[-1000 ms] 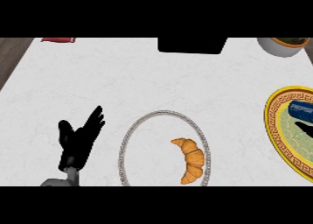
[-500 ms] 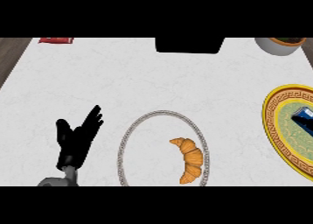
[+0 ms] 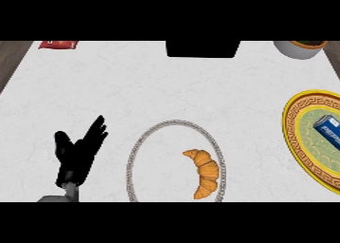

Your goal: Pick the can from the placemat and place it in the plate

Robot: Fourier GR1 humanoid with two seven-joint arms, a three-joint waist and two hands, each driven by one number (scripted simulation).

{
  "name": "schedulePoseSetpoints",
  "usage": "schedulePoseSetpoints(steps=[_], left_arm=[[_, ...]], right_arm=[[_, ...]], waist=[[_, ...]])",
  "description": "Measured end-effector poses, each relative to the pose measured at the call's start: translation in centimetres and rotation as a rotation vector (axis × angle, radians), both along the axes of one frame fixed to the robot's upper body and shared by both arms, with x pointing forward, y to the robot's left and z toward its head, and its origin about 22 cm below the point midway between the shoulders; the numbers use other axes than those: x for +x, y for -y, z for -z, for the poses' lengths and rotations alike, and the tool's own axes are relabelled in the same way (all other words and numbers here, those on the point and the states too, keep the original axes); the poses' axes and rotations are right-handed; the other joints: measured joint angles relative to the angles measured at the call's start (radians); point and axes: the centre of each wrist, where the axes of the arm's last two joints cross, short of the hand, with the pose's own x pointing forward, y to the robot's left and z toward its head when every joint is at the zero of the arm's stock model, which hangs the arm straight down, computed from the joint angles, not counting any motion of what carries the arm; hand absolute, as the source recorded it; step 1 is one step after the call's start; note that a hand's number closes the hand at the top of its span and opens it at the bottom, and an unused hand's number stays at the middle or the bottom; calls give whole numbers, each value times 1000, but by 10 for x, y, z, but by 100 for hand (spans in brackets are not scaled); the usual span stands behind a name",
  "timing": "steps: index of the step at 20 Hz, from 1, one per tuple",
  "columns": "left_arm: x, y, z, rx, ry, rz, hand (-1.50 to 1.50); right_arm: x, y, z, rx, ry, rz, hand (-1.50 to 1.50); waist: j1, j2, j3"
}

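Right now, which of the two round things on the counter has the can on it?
The gold-rimmed plate at the right edge; the blue can lies there. The placemat holds only a croissant.

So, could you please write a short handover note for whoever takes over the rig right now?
Left hand: open, fingers up, resting at the lower left of the head view, holding nothing.
Right hand: not in view.
Can: blue, lying on its side on the round gold-rimmed plate at the right edge.
Placemat: lower centre, right of the left hand; a croissant lies on its right side.
Done: the can is on the plate; the can is not gripped.
Left: nothing.
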Motion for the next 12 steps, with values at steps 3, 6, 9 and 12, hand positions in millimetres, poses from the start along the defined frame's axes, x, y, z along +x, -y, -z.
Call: schedulePoseSetpoints(steps=[3, 6, 9, 12], left_arm=[[-3, -4, 0, 1, 2, -1, 0], [-3, 1, 0, -2, 3, -4, 0], [-3, 0, 1, -4, -1, -8, 0], [-5, -3, 0, -9, -2, -16, 0]], right_arm=[[-19, 15, -4, 7, -36, -13, -150], [-35, 27, -9, -11, -84, -40, -150], [-51, 37, -14, -40, -123, -55, -150], [-71, 45, -14, -87, -161, -57, -150]], waist=[[-2, -1, 1], [-10, -2, 1], [-15, -4, 2], [-19, -5, 2]])
